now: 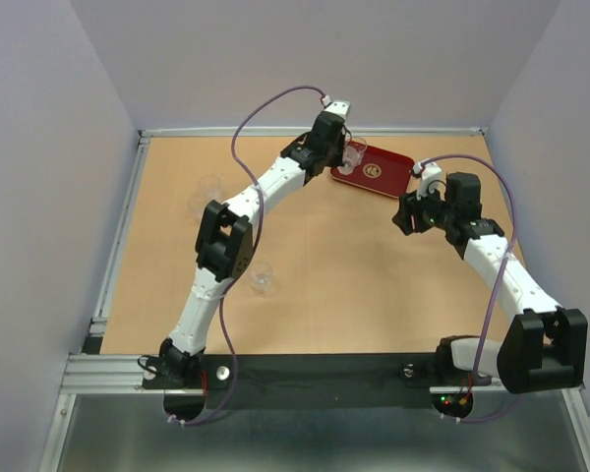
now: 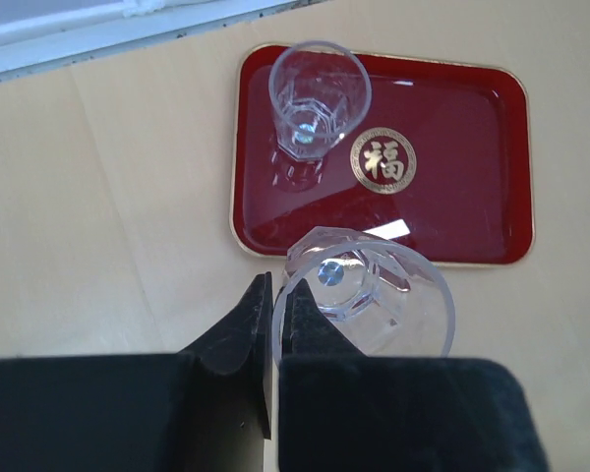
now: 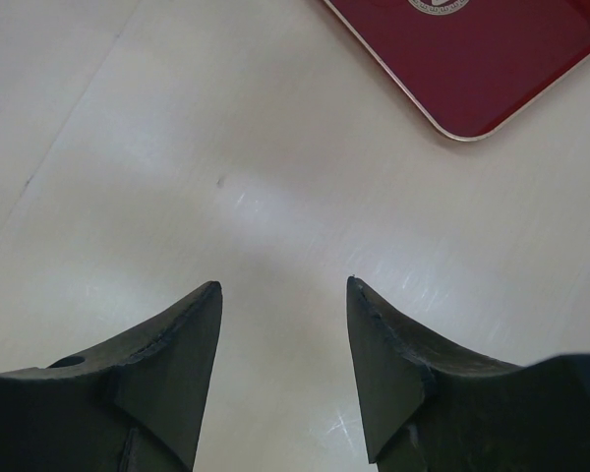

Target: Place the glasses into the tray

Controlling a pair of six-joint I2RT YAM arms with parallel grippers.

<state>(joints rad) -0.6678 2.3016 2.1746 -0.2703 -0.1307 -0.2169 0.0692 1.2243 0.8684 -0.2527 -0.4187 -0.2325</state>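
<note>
Left claw [image 2: 277,287] pinching rim of glass [image 2: 374,295], apparently hanging over left edge of tray [image 2: 462,197]; second glass [image 2: 315,93] upright inside. Right claw [image 3: 284,283] spread.

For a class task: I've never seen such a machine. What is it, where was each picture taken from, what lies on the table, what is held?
A left robot arm and a right robot arm, both white, are bolted at a wooden table's near edge. One camera looks down from above and behind them; one rides on each wrist. A flat dark red rectangular tray holds one small clear glass tumbler. The left gripper pinches a second tumbler by its wall, at the tray's near edge. The right gripper hangs open, empty. More tumblers stand on the table.
</note>
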